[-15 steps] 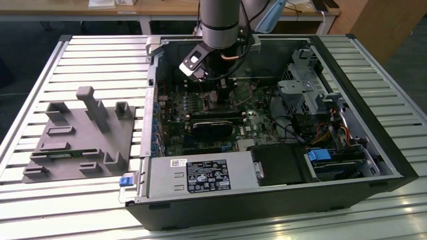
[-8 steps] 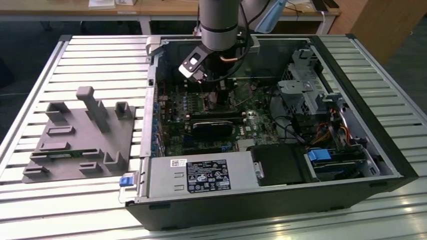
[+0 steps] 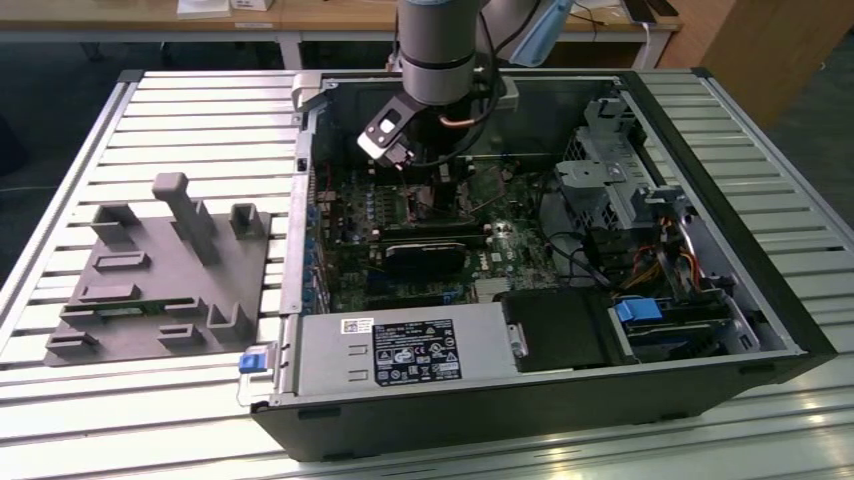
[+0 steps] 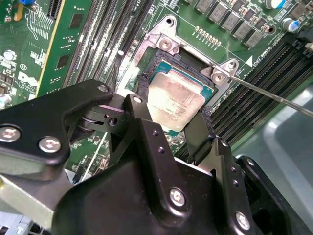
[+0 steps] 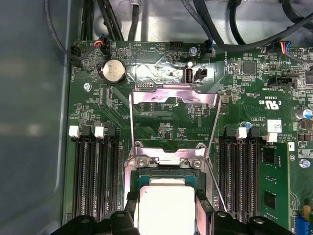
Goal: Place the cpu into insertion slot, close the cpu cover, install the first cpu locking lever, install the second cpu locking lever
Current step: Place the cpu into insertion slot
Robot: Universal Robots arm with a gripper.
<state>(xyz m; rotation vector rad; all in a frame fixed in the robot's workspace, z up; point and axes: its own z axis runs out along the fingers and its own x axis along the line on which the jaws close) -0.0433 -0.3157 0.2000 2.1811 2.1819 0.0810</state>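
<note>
Jaws hang straight down from the upright arm (image 3: 441,40), clenched on the cpu's (image 4: 173,100) opposite edges over the insertion slot (image 4: 155,61).

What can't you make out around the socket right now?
- Whether the cpu sits fully in the insertion slot: in the second wrist view the gripper covers the slot's near side.
- The cpu's near edge in the first wrist view: cut off by the picture's edge.
- The locking lever tip: runs out of the second wrist view.
</note>
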